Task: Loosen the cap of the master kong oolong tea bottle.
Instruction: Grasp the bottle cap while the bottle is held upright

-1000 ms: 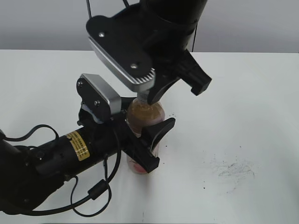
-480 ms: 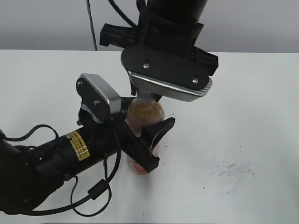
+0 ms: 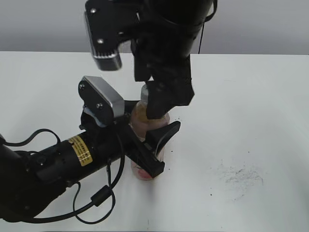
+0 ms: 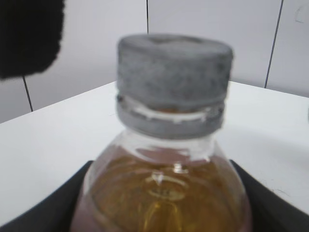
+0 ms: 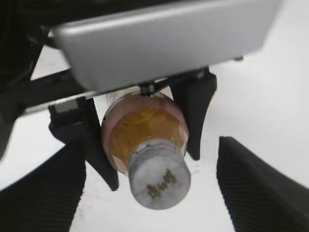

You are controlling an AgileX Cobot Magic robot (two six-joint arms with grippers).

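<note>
cap (image 5: 158,180): grey, dark mark | bottle (image 5: 145,126): amber tea, pink label | table (image 3: 251,111): white

We see a white table (image 3: 251,101) with a patch of dark scuff marks (image 3: 241,176) near its right front, and a grey wall (image 3: 43,24) behind the table.

White table (image 3: 251,96), upright master kong oolong tea bottle (image 3: 147,166), dark smudges (image 3: 241,175).

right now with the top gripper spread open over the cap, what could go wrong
The right gripper stands open with both fingers clear of the cap, so closing off-centre could knock the neck sideways. Only the left gripper, clamped on the bottle, steadies it; a hard twist might spin the bottle in that grip rather than loosen the cap.
</note>
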